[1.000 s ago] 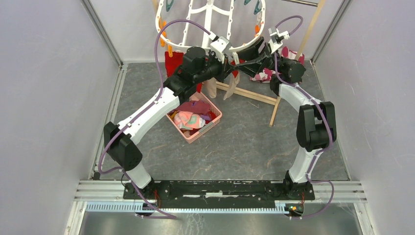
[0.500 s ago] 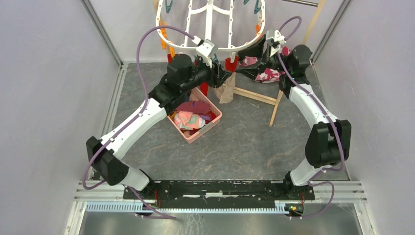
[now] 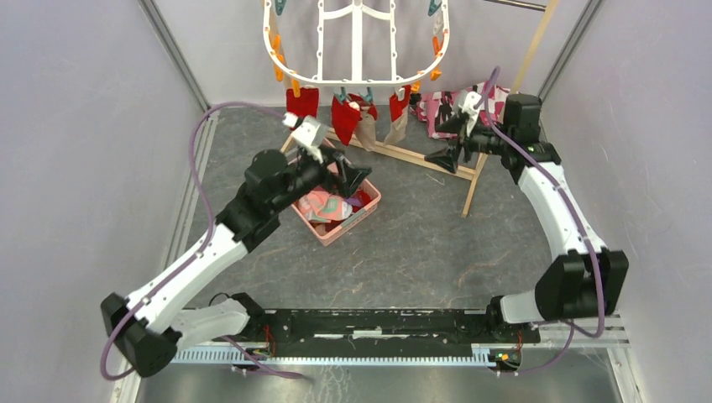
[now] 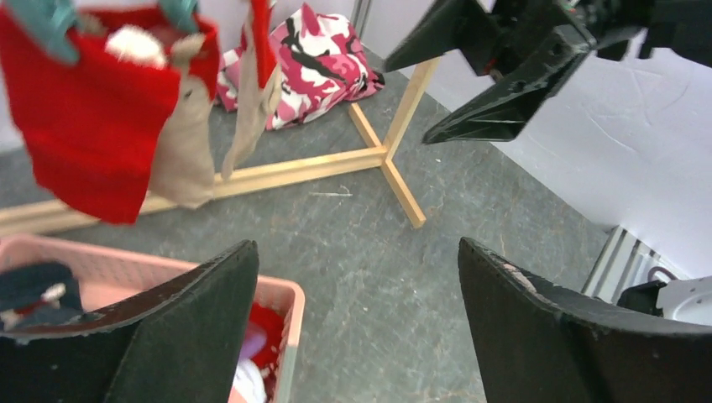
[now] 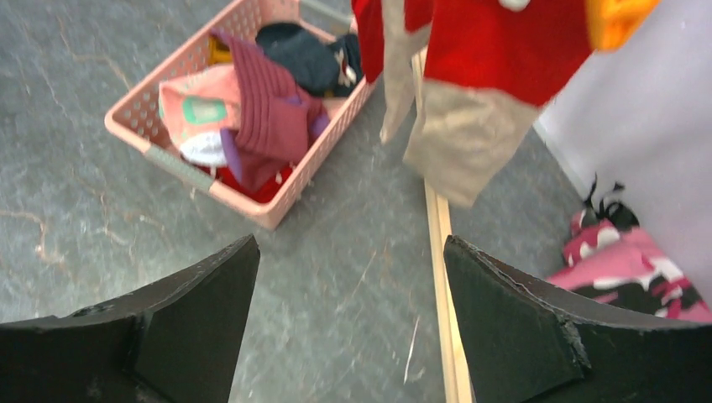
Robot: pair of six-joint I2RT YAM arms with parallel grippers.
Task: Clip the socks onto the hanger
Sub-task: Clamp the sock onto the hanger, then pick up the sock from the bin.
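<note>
My left pincer (image 3: pixel 348 171), right pincer (image 3: pixel 447 142): both released, empty. Four socks (image 3: pixel 301 101) clipped along hanger (image 3: pixel 356 42) near rim: two red, two red and beige. One basket (image 3: pixel 357 220) on surface (image 3: pixel 420 252) holds more.

My left tool (image 4: pixel 357 248) and right tool (image 5: pixel 350 243) are black. Far: white hanger (image 3: pixel 357 34), orange and teal pegs (image 3: pixel 277 52), red and beige socks (image 3: pixel 301 101). Mottled grey bench (image 3: pixel 420 243). Pink lattice basket (image 5: pixel 180 164). Far right, cloth (image 4: pixel 323 54) patterned pink, black and white.
</note>
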